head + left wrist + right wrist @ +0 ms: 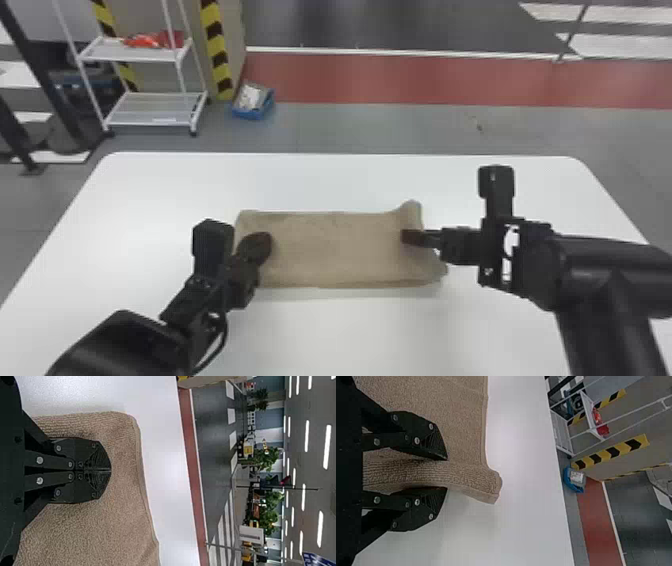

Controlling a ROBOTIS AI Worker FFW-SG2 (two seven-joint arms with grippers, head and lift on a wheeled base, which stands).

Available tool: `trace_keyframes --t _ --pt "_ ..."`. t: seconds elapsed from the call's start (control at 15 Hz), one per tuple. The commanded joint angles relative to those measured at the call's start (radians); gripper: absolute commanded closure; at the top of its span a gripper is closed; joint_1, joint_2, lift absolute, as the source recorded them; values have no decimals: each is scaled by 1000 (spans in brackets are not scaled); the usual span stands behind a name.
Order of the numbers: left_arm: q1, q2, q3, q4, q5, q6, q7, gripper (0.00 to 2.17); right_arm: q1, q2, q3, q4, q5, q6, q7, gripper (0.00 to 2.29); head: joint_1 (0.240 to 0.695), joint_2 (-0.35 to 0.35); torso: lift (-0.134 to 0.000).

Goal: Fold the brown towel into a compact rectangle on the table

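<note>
Looks like the crosswise fold coming up, with the lengthwise folding done: see the towel (pixel 332 250) lying as a long, layered strip near the middle of the bench (pixel 350 330), long sides running left to right. Pressed together at the left pincer (pixel 109 470), with nothing between the tips, over the towel's left end — perhaps resting there as a light hold-down, though cannot tell how hard. Spread at the right pincer (pixel 447 474), with the towel's thick right edge between the 2 fingers, bunched up a little and its far corner jutting out past the tips; firmly gripped or not, cannot tell. Next, probably, close on every layer of that edge, lift just enough to clear the bench, and carry it leftward over the strip, then lay it down square. Needs the left pincer out of the path before landing, yet useful as an anchor at the start. Might catch only the top layers and leave the bottom behind, or drag the whole towel askew — so close fully before lifting, and smooth the rumpled corner afterwards.
</note>
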Motion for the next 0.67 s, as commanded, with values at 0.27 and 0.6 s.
trace_keyframes --t 0.27,0.6 --pt "-8 -1 -2 5 0 16 0 1737 68 -3 -35 -175 -141 24 8 1025 695 -14 -124" --pt "-4 -11 -15 2 21 62 -38 1737 82 0 -53 -216 -256 27 8 1025 695 3 -124"
